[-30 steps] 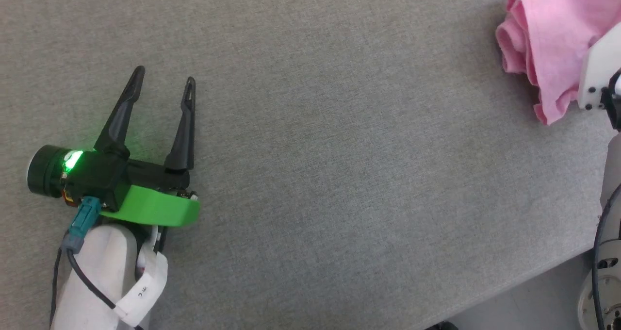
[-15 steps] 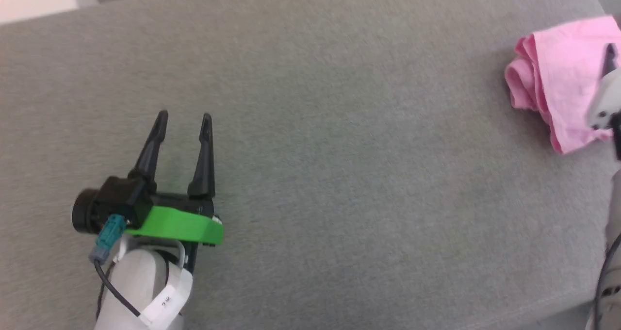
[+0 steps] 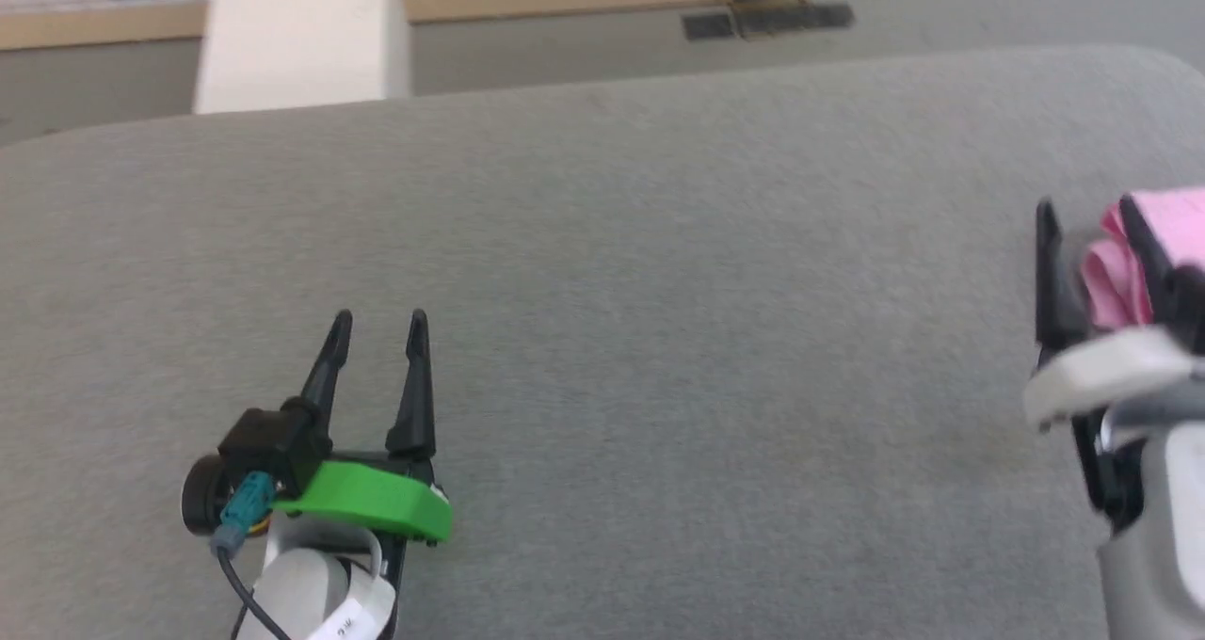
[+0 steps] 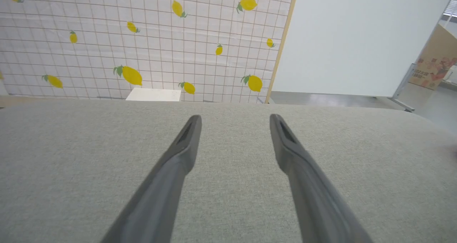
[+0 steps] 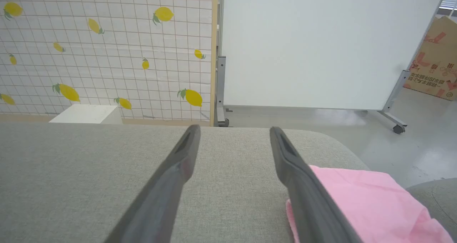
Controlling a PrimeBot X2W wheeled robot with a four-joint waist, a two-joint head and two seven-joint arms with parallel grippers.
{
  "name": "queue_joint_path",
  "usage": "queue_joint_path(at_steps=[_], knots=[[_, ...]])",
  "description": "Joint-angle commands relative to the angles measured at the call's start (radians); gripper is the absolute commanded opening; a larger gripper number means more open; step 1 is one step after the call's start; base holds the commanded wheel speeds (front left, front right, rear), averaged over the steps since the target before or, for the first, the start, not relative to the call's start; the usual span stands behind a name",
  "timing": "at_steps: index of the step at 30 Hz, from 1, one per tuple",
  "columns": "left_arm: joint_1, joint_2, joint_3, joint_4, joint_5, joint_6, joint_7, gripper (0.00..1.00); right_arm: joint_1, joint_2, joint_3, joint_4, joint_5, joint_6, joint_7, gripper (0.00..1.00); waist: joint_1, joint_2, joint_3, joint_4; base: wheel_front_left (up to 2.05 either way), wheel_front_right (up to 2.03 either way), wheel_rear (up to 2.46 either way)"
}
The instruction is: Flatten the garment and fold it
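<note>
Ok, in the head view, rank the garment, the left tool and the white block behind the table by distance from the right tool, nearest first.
From the right tool:
1. garment, right beside it, at the table's right edge.
2. left tool, across the table, lower left.
3. white block, beyond the table's far edge, upper left.

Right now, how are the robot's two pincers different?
The left pincer is green at its base; the right pincer is white there. The left pincer is over bare table; the right pincer is beside the pink garment. Both are open, holding nothing.
</note>
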Motion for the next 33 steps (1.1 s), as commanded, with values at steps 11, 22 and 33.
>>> queue_joint_path(at_steps=[11, 22, 33], knots=[[0.063, -0.005, -0.018, 0.023, -0.029, 0.009, -0.004, 1.00, 0.296, 0.084, 0.037, -0.258, -0.014, -0.002, -0.074, 1.00, 0.0001, 0.0000, -0.150, 0.171, 0.00, 0.00, 0.00], [0.098, -0.005, -0.045, 0.024, -0.033, 0.014, -0.004, 1.00, 0.428, 0.107, 0.019, -0.335, 0.016, -0.002, -0.082, 1.00, 0.0001, 0.0000, -0.172, 0.181, 0.00, 0.00, 0.00], [0.108, -0.005, -0.061, 0.030, -0.044, 0.015, -0.004, 1.00, 0.471, 0.107, 0.009, -0.351, 0.047, -0.002, -0.082, 1.00, 0.0001, 0.0000, -0.172, 0.173, 0.00, 0.00, 0.00]])
